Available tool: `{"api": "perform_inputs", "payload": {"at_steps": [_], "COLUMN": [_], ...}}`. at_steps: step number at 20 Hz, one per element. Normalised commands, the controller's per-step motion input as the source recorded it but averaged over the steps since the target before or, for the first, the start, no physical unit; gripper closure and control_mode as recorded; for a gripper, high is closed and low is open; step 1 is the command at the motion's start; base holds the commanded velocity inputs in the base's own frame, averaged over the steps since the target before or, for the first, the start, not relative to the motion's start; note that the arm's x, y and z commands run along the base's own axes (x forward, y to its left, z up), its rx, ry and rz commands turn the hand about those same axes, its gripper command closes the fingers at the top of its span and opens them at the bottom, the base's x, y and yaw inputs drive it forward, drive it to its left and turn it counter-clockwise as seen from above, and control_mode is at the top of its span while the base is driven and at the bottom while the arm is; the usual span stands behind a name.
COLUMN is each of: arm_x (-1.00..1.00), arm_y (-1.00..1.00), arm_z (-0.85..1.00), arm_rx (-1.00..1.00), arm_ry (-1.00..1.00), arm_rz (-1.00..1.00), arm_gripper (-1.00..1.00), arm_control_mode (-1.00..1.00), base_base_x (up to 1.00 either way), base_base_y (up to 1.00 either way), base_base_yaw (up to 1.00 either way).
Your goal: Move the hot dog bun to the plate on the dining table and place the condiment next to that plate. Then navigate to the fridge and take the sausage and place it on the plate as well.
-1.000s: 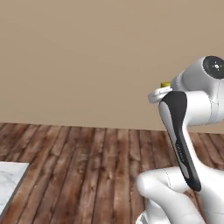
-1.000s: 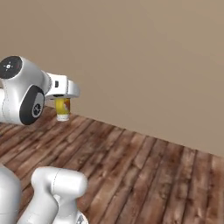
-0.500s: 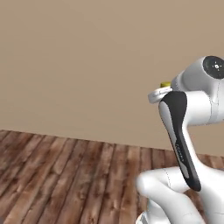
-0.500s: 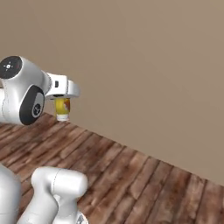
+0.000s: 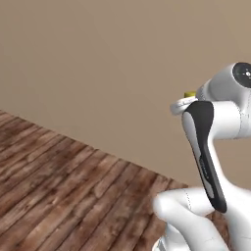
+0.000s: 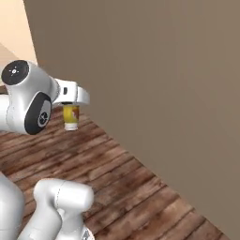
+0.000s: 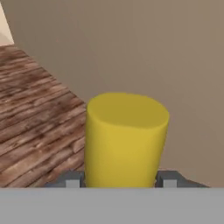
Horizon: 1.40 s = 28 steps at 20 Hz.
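Note:
My gripper is shut on the condiment, a small yellow bottle with a red-and-white label that hangs below the hand, well above the floor. In the hand view the condiment stands as a yellow cylinder between the two dark fingertips. A sliver of its yellow body peeks out behind the white wrist in the left base view. The bun, plate, dining table, sausage and fridge are out of view.
A plain tan wall runs close ahead and to the right. A dark wooden plank floor lies below. At the far left of the right base view the wall ends at a corner with a lighter surface beyond.
The whole scene has shifted as the base turns: the wall has swung closer and the floor boards have slid across. The arm keeps the same pose, still holding the condiment.

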Motion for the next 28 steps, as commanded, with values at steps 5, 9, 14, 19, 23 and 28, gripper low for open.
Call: {"api": "perform_inputs", "payload": {"at_steps": [5, 9, 14, 19, 23, 28], "arm_x": [0.0, 0.0, 0.0, 0.0, 0.0, 0.0], "arm_y": [0.0, 0.0, 0.0, 0.0, 0.0, 0.0], "arm_z": [0.0, 0.0, 0.0, 0.0, 0.0, 0.0], "arm_rx": [0.0, 0.0, 0.0, 0.0, 0.0, 0.0], "arm_ry": [0.0, 0.0, 0.0, 0.0, 0.0, 0.0], "arm_rz": [0.0, 0.0, 0.0, 0.0, 0.0, 0.0], "arm_gripper": [1.0, 1.0, 1.0, 1.0, 1.0, 1.0], "arm_control_mode": [1.0, 1.0, 1.0, 1.0, 1.0, 1.0], "base_base_x": [0.63, 0.71, 0.83, 0.98, 1.0, 0.94], "base_base_y": [-0.03, -0.08, -0.27, -0.63, -0.7, -0.74], "base_base_yaw": [0.8, 0.77, 0.67, 0.49, 0.45, 0.45]}}
